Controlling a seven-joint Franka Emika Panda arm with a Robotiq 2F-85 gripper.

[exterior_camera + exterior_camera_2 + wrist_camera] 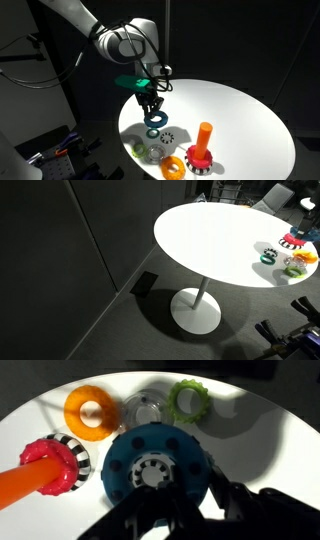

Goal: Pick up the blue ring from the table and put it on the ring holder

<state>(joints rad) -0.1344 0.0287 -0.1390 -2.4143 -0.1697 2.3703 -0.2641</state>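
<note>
While the end effector (pixel 152 106) hangs over the tabletop (pixel 240 110), its fingers are closed on the rim of the blue ring (pixel 153 121). It holds the ring above the white surface, toward the edge nearest the arm. Further out, the ring holder (pixel 203 147) stands upright, with an orange ring (pixel 173 167) beside it. A green ring (pixel 190 400) and a clear ring (pixel 145 408) lie close by.

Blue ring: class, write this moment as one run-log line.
phase: carry | fingers: shut on blue ring, apparently off the table | ring holder: red and striped rings on peg | orange ring: on table
</note>
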